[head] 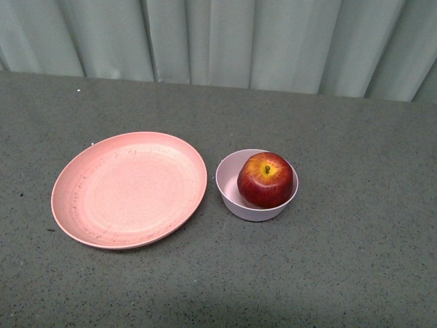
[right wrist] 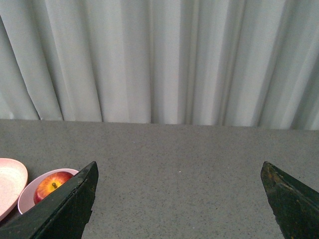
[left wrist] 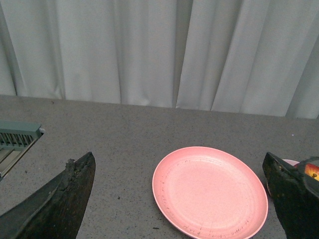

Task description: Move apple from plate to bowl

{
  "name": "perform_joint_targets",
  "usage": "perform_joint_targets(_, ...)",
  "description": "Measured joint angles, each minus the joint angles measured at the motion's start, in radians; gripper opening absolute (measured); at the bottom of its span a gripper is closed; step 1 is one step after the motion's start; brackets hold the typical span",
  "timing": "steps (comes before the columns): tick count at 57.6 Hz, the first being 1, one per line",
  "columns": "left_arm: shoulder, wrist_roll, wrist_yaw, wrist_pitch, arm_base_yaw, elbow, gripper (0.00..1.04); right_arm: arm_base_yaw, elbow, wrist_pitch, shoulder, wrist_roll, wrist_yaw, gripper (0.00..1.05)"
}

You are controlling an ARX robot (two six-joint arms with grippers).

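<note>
Front view is showing a grey speckled counter [head: 355, 273] stretching back to a pale pleated curtain [head: 273, 41], with neither arm appearing in this frame. The wide salmon-pink plate [head: 129, 189] is lying flat on the counter at left, its face bare apart from faint dark speckles. Just beside it to the right, close but with a thin strip of counter showing between them, the small pale pink bowl [head: 235, 195] is standing upright. The dark-red apple [head: 265, 180] is sitting inside the bowl, leaning toward its right wall and rising above the rim; its stem and yellow-orange patch are pointing up and slightly toward the camera, so its stem axis is standing nearly vertical.

The left wrist view is adding what the front view is missing: the left gripper [left wrist: 182, 199] is hanging with its dark jaws spread wide and nothing between them, framing the plate, while a pale green slatted object [left wrist: 17, 137] is sitting at the counter's edge; only a sliver of the apple is peeking past one jaw. The right wrist view is showing the right gripper [right wrist: 179, 201] likewise gaping wide and empty over bare counter, with the apple in its bowl off to one side.
</note>
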Motion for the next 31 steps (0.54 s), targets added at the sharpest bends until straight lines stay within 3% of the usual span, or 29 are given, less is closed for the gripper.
perform_joint_targets(31, 0.000, 0.000, 0.000, 0.000, 0.000, 0.000, 0.98, 0.000, 0.000, 0.000, 0.000, 0.000, 0.000, 0.95)
